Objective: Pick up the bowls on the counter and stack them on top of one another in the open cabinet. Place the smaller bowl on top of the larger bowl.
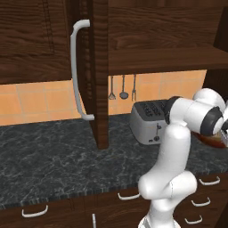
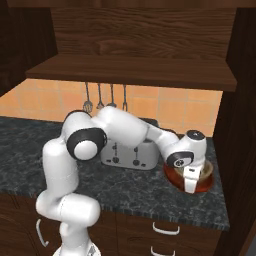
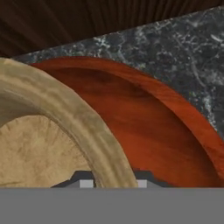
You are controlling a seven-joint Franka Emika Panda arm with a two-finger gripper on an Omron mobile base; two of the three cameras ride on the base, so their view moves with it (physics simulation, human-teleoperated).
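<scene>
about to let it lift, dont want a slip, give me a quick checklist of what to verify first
1. Gripper straddles the smaller bowl rim: ok, a finger tip shows on each side of the tan wall in the hand view.
2. Fingers closed firmly on that rim: cannot tell.
3. Smaller bowl free of the larger bowl: not ok, it sits inside or over the red-brown one, so both could move together.
4. Larger bowl resting on the counter: ok.
5. Cabinet shelf open to receive: ok, its door stands open.
6. Toaster out of the lift path: cannot tell, it stands close beside the arm.
</scene>
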